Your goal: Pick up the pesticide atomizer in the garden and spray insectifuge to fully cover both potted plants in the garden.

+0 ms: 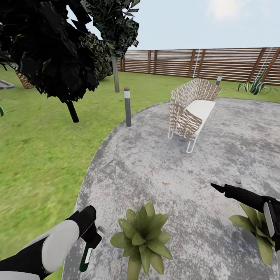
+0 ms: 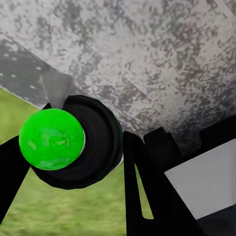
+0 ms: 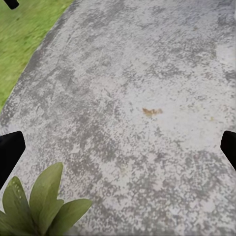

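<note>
The slim green-and-white pesticide atomizer (image 1: 88,253) hung pinched in the black left gripper (image 1: 91,238), low at the paving's edge, just left of the nearer broad-leaved green potted plant (image 1: 142,238). To spray well, its nozzle probably needed turning toward that rosette and sweeping across every leaf. The second leafy potted plant (image 1: 258,233) sat under the right gripper (image 1: 229,187), whose fingers were spread and empty.

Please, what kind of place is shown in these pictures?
Most likely a home garden or backyard: a green grass lawn around a round grey stone-paved patio, a brown horizontal-slat wooden fence at the back, and a woven wicker chair with a white cushion.
</note>
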You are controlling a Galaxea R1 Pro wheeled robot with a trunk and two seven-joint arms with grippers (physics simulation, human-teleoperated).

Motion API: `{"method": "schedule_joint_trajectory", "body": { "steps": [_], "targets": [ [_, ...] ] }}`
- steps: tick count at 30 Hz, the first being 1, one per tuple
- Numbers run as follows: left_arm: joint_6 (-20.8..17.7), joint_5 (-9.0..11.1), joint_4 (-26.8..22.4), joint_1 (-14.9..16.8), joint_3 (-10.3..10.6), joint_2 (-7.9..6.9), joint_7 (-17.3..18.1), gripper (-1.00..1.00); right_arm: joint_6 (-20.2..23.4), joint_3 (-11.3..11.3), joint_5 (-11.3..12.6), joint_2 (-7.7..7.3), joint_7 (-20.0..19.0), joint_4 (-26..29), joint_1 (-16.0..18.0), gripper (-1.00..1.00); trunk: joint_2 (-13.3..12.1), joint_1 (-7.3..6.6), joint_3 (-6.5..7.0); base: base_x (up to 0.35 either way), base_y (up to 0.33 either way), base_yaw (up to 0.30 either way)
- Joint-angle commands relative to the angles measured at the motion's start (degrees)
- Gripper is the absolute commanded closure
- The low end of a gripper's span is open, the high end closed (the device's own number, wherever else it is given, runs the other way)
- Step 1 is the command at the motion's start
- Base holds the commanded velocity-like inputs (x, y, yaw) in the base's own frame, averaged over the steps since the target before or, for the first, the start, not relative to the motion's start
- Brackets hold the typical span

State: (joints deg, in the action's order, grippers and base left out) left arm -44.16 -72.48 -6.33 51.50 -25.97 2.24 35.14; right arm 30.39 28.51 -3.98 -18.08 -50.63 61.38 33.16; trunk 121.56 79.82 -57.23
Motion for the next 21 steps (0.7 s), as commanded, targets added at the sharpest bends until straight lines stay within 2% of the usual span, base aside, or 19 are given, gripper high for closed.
{"method": "schedule_joint_trajectory", "body": {
  "steps": [1, 8, 11, 21],
  "targets": [
    [-0.2, -0.6, -0.1, 0.0, -0.4, 0.04, 0.5, 1.00, 0.3, 0.1, -0.4, 0.02, -0.4, 0.1, 0.1, -1.00, 0.0, -0.01, -0.06, 0.000, 0.000, 0.000],
    [0.0, -0.6, 4.5, 0.0, -0.5, -0.38, 0.3, 1.00, 0.3, 0.1, -0.4, 0.00, -0.4, 0.1, 0.1, -1.00, 0.0, -0.01, -0.09, 0.000, 0.000, 0.000],
    [0.0, -0.6, 4.9, 0.0, -0.5, -1.10, 0.3, 1.00, 0.3, 0.1, -0.4, -0.01, -0.4, 0.1, 0.1, -1.00, 0.0, -0.01, -0.22, 0.000, 0.000, 0.018],
    [0.0, -0.6, 5.0, -0.7, -0.5, -1.17, 0.1, 1.00, 0.3, 0.1, -0.4, -0.02, -0.4, 0.1, 0.1, -1.00, 0.0, -0.01, -0.95, 0.000, 0.000, 0.105]
  ]
}}
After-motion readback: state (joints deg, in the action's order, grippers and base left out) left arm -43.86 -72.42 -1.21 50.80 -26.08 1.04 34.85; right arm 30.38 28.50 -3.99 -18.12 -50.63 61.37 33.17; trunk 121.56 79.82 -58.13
